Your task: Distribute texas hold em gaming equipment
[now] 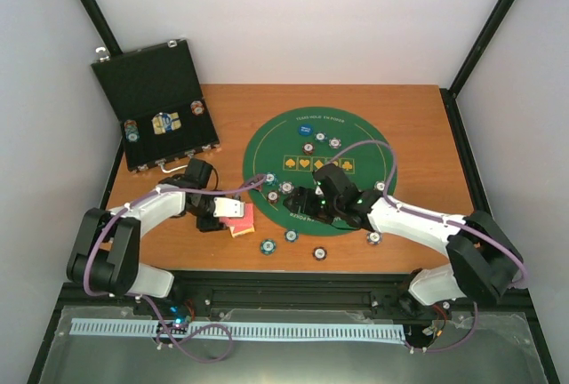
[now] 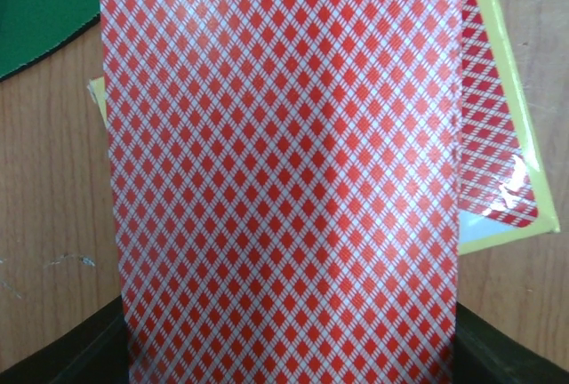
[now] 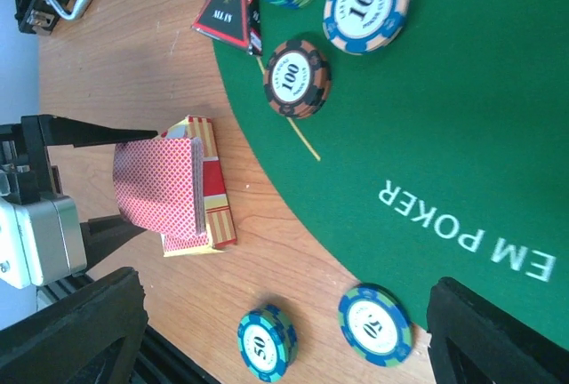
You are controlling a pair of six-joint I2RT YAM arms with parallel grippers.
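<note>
A stack of red-backed playing cards (image 2: 284, 171) fills the left wrist view, and my left gripper (image 2: 293, 353) is shut on it by its edges. In the top view that gripper (image 1: 229, 209) holds the cards (image 1: 238, 215) just above the wood, left of the green mat (image 1: 356, 193). My right gripper (image 3: 286, 300) stands open over the mat, with two teal 50 chips (image 3: 267, 342) (image 3: 375, 324) toward the table's front edge, touching neither. A brown 100 chip (image 3: 296, 77), a 10 chip (image 3: 365, 4) and a dark triangular marker (image 3: 229, 6) lie farther off.
A red and yellow card box (image 3: 212, 197) lies under the held cards. The open black case (image 1: 156, 104) with chips stands at the back left. Loose chips (image 1: 318, 253) lie near the table's front edge, and a blue marker (image 1: 306, 128) with several chips sits on the mat.
</note>
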